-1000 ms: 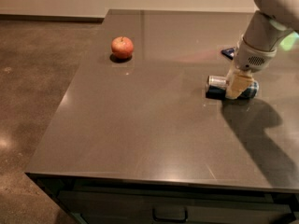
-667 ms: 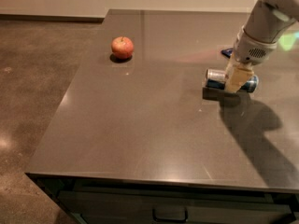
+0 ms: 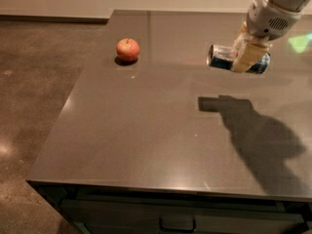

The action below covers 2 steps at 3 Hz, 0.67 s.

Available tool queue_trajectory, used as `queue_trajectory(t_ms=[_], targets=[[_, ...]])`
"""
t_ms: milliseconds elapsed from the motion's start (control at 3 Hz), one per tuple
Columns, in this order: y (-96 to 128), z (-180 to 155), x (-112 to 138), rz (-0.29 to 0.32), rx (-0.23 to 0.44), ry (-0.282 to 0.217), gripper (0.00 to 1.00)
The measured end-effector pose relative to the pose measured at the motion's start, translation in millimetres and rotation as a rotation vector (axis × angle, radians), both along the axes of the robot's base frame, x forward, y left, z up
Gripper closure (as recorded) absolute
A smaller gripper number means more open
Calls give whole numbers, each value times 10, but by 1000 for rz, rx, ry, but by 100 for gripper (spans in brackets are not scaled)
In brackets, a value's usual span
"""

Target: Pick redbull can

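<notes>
Claw (image 3: 247,57) at upper right, clenched across middle of can (image 3: 222,57). Second ago can lay on table (image 3: 146,145); now it hangs sideways in claw, lifted. Shadow (image 3: 224,104) sits below claw, apart from can. Apple (image 3: 127,49) far left of claw, not moved. Pick seems almost done.

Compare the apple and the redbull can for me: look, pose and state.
The apple is round and red; the redbull can is a slim silver and blue cylinder. The apple rests on the table; the redbull can hangs on its side above the table, clamped in the gripper. Both are over the table's far half.
</notes>
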State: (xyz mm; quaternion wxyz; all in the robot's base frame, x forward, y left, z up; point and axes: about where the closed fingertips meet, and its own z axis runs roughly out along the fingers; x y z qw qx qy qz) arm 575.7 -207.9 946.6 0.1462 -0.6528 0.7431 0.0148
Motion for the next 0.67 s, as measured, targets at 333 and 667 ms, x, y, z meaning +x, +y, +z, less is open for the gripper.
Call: queue_trajectory(t_ms=[333,667], targets=[[179,296,-55,48,30,-42,100],[200,332,-57,52,35,-49,100]])
